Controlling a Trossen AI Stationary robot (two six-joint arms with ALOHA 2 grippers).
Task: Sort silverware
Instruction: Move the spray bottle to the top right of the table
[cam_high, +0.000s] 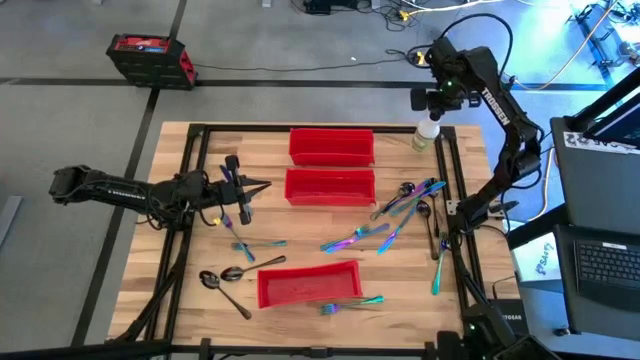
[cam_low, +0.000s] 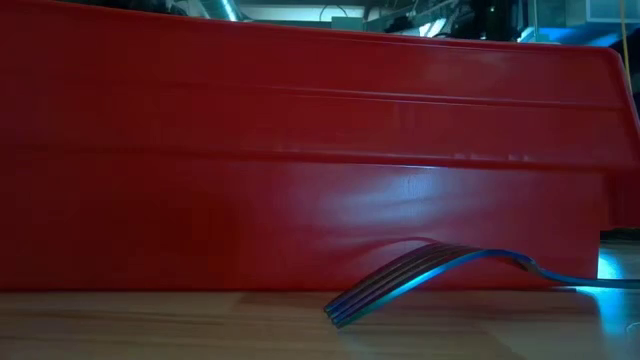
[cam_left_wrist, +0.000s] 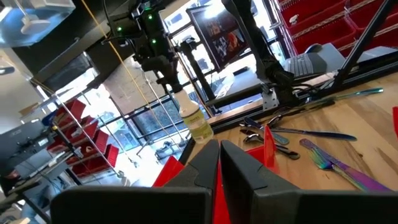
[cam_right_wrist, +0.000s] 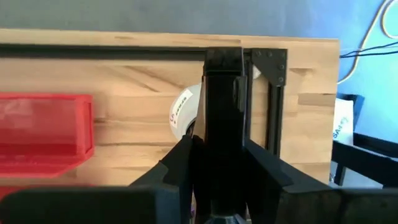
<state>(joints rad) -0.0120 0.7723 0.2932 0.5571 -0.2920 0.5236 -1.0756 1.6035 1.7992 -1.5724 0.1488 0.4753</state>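
The silverware lies loose on the wooden table: a cluster of iridescent and dark pieces (cam_high: 400, 208) at centre right, two spoons (cam_high: 222, 277) at the near left, and a fork (cam_high: 350, 303) against the near red bin (cam_high: 308, 285), its tines (cam_low: 385, 285) down on the wood. My right gripper (cam_high: 432, 100) is at the far right corner, shut on a clear spray bottle (cam_high: 428, 132). My left gripper (cam_high: 255, 187) is at the left, pointing level toward the right, shut, with nothing between its fingers (cam_left_wrist: 219, 163). My right gripper pinches the spray bottle's white spray head (cam_right_wrist: 224, 106) between its two fingers, coming from above and pointing down. The bottle body (cam_left_wrist: 196, 121) hangs upright below the fingers. I cannot tell whether its base is clear of the table.
Two more red bins (cam_high: 332, 145) (cam_high: 330, 185) sit one behind the other at the far centre. A black frame rail (cam_high: 445, 180) runs along the table's right side, with one piece of silverware (cam_high: 438, 270) across it. Another rail (cam_high: 195, 170) runs along the left.
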